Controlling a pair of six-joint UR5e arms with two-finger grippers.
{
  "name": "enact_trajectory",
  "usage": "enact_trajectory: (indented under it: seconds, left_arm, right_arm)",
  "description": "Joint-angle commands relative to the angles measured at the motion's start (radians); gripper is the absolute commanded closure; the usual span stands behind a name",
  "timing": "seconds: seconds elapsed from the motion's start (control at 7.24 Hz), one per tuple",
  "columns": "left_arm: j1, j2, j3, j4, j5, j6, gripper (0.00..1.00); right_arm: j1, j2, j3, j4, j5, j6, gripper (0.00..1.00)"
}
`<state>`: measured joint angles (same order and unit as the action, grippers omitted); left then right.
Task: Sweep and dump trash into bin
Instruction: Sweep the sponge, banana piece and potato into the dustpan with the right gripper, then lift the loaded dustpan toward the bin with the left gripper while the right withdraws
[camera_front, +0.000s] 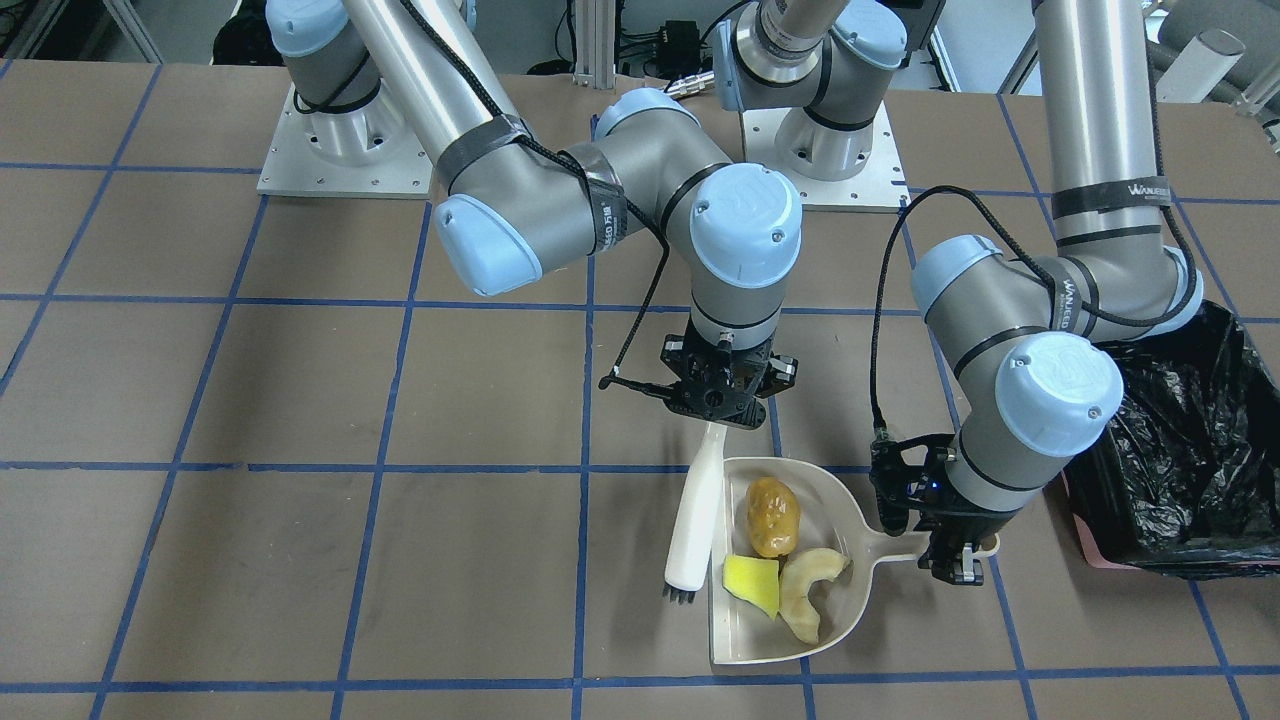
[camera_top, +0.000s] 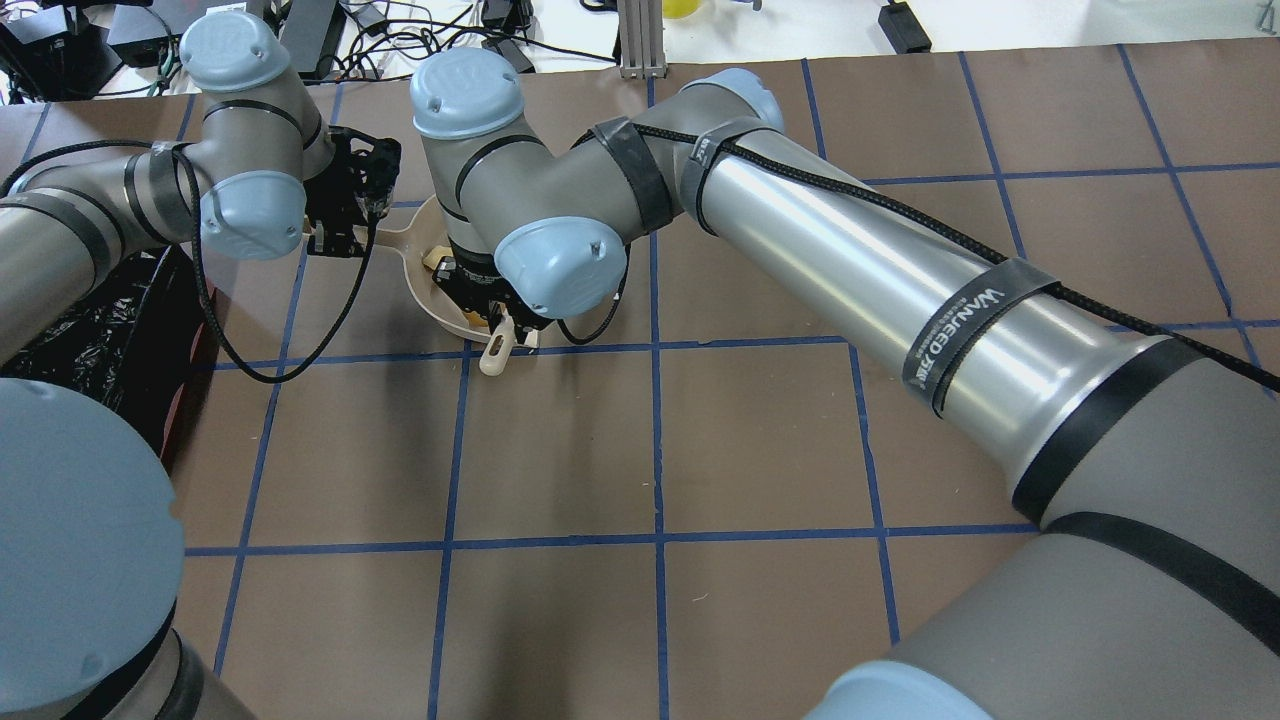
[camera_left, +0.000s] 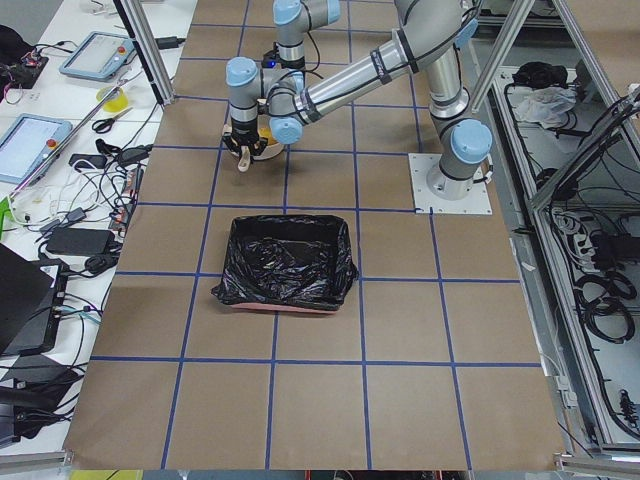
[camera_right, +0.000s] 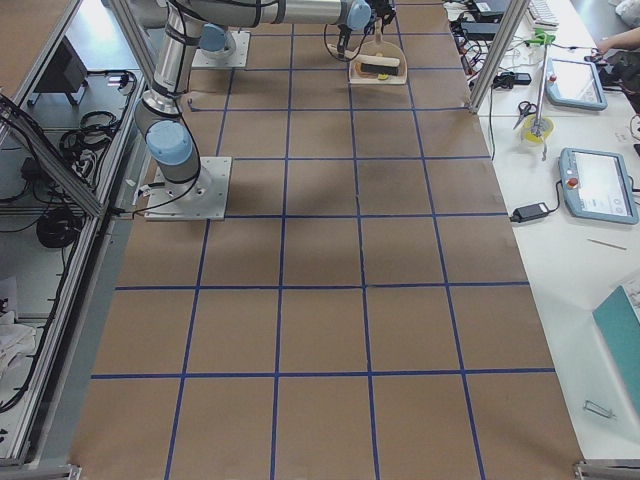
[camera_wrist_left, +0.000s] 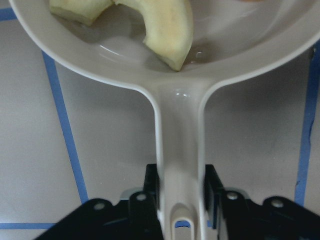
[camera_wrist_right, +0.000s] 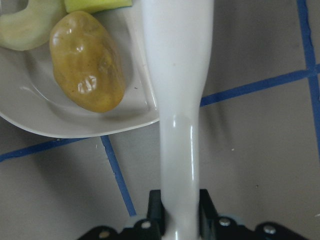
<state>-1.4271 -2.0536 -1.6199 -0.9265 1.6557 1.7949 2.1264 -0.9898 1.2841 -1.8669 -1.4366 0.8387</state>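
Observation:
The beige dustpan (camera_front: 830, 500) is held above the table and holds all three pieces of trash: a golden-brown potato-like lump (camera_front: 772, 515), a yellow wedge (camera_front: 752, 585) and a pale crescent rind (camera_front: 808, 590). My left gripper (camera_front: 958, 560) is shut on the dustpan handle (camera_wrist_left: 180, 150). My right gripper (camera_front: 720, 400) is shut on the handle of a white brush (camera_front: 695, 520), which is held in the air at the dustpan's side with its bristles off the table. The bin (camera_front: 1190, 450), lined with a black bag, stands just beyond my left arm.
The brown table carries a blue tape grid (camera_front: 585, 400). Both arm bases (camera_front: 340, 130) stand at the robot's edge. In the exterior left view the bin (camera_left: 285, 262) sits about one grid square from the dustpan.

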Motion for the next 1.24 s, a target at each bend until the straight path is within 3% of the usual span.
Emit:
enact_trajectory:
  seconds: [0.0,0.14,0.41,0.69,0.83,1.11]
  left_arm:
    - [0.008,0.0,0.0,0.0,-0.008,0.003,1.0]
    - [0.019,0.003,0.002,-0.003,-0.058,0.003,1.0]
    - [0.055,0.032,0.027,-0.098,-0.136,0.004,1.0]
    - [0.184,0.079,0.156,-0.392,-0.192,0.079,1.0]
    - [0.254,0.084,0.245,-0.523,-0.192,0.166,1.0]
    - [0.415,0.085,0.319,-0.584,-0.189,0.271,1.0]
  right_arm:
    - [-0.029,-0.044,0.004,0.107,-0.052,-0.054,1.0]
    - [-0.095,-0.073,0.017,0.182,-0.101,-0.196,1.0]
    - [-0.265,-0.174,0.078,0.193,-0.119,-0.4,1.0]
    - [-0.421,-0.26,0.193,0.181,-0.178,-0.568,1.0]
    - [-0.481,-0.289,0.249,0.136,-0.185,-0.619,1.0]
    - [-0.578,-0.3,0.348,0.001,-0.194,-0.731,1.0]
